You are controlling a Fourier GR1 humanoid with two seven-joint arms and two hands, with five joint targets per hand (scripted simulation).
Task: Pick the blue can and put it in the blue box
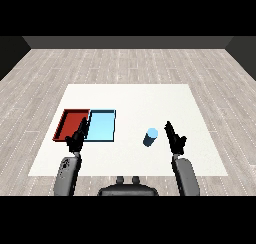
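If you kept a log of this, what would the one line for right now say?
stage: before pickup | blue can: upright on table, untouched | right hand: open beside can | left hand: open | blue tray: no can in it

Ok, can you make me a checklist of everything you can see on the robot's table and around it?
Surface: white table, flat, on a grey wood-plank floor.
Job's things: blue can upright on the table, right of the trays, not held; light blue tray holds nothing.
Clutter: red tray touching the light blue tray's left side, partly behind the left hand.
Hands: left hand open, over the near edge of the trays; right hand open, just right of the can, not touching it.
Cables: nothing seen.
Surroundings: dark wall beyond the floor; nothing else seen.
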